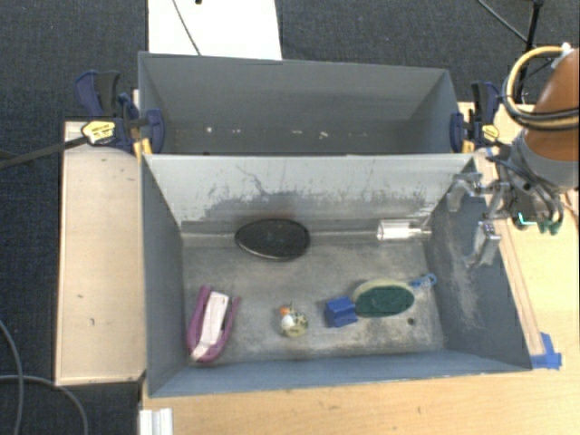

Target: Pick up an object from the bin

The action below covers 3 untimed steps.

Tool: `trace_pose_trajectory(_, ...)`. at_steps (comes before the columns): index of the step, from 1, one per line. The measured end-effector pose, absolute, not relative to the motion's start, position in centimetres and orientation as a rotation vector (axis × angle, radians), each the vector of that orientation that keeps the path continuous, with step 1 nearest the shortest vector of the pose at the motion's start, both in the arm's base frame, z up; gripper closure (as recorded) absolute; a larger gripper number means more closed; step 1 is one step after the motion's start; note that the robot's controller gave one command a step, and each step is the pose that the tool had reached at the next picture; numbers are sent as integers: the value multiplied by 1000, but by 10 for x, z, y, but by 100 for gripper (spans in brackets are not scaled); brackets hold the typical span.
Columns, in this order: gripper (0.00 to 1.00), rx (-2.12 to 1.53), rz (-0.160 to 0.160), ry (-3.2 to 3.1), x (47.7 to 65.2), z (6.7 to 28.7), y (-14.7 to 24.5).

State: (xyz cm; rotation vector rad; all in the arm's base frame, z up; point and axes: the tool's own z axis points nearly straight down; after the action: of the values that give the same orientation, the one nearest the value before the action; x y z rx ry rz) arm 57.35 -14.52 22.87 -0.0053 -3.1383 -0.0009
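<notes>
Claw (pixel 485 229) at right wall of bin (pixel 299 107), open-or-closed unclear; nearby metal cylinder (pixel 401 232) looks stiff and slick, so grip mid-body.

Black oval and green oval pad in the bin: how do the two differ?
The black oval is plain and dark all over, while the green pad has a pale rim and a blue handle. The black oval lies by the back wall, left of middle; the green pad lies nearer the front, to the right. The black oval lies alone; the green pad has a blue block beside it. Both are flat ovals lying lengthwise across the bin floor.
</notes>
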Motion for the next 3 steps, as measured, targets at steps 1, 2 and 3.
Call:
trace_pose_trajectory(1,0,-194,-5,-3129,531,136,-93)
trace_pose_trajectory(2,0,449,-5,-3107,542,68,-44)
trace_pose_trajectory(3,100,449,-1,-3111,543,70,-46)
